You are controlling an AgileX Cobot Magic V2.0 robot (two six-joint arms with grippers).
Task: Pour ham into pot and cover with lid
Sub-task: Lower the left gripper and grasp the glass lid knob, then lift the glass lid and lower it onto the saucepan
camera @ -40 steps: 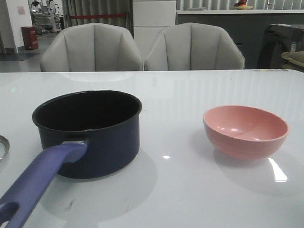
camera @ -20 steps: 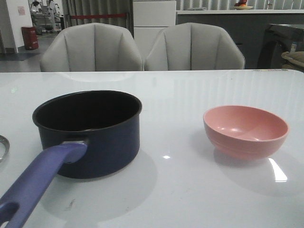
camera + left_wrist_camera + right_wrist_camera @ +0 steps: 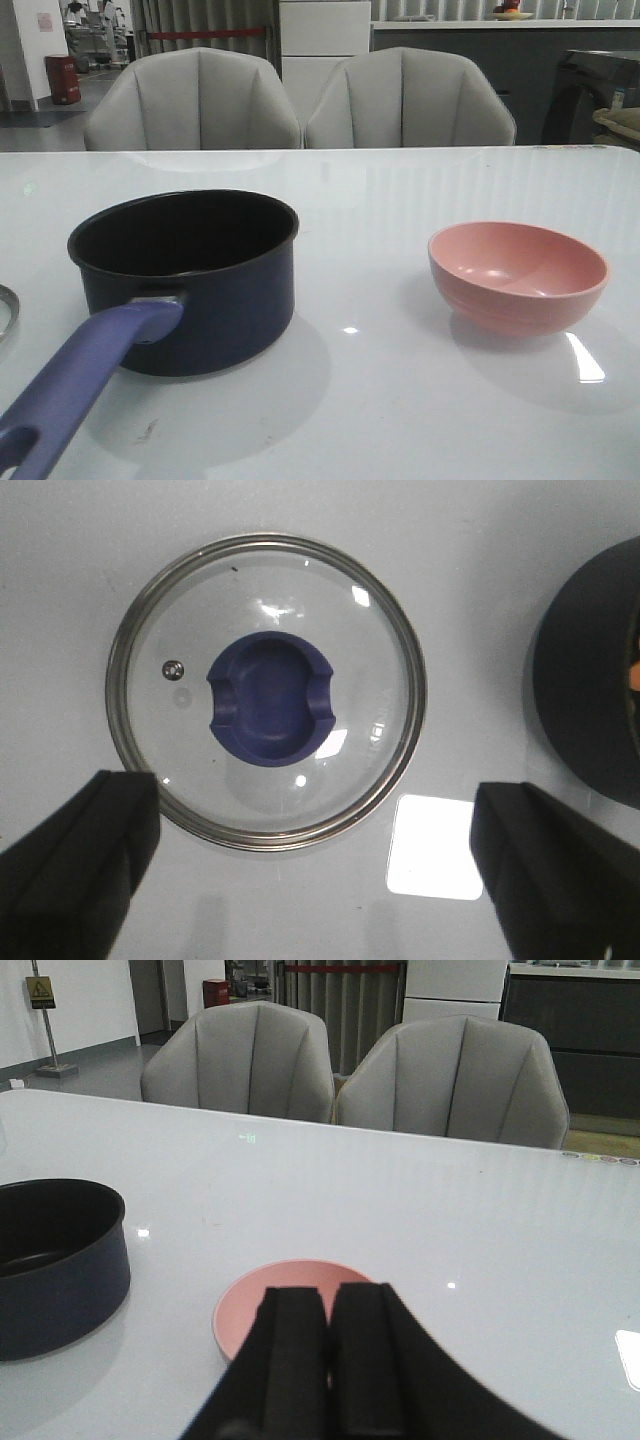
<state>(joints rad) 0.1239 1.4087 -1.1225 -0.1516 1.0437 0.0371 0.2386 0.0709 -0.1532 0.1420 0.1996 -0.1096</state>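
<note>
Pot [image 3: 185, 285] sits left on the white table [image 3: 400, 400], handle toward the camera; pink bowl [image 3: 518, 275] well apart to its right. Lid [image 3: 266, 690] lies flat beside the pot, knob up. Left gripper [image 3: 310, 865] hangs above it, jaws spread wide, empty. Right gripper [image 3: 328, 1360] pressed closed (nothing held), over the bowl's near side. Orange ham [image 3: 634, 675] speck shows inside pot.

Uncovered pot [image 3: 190, 285] left of pink bowl [image 3: 517, 275]

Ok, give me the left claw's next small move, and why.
Probably lower the left claw straight onto the knob and close: its jaws stand open above the lid, which lies flat on the table, while the bowl looks empty and the pot is uncovered.
</note>
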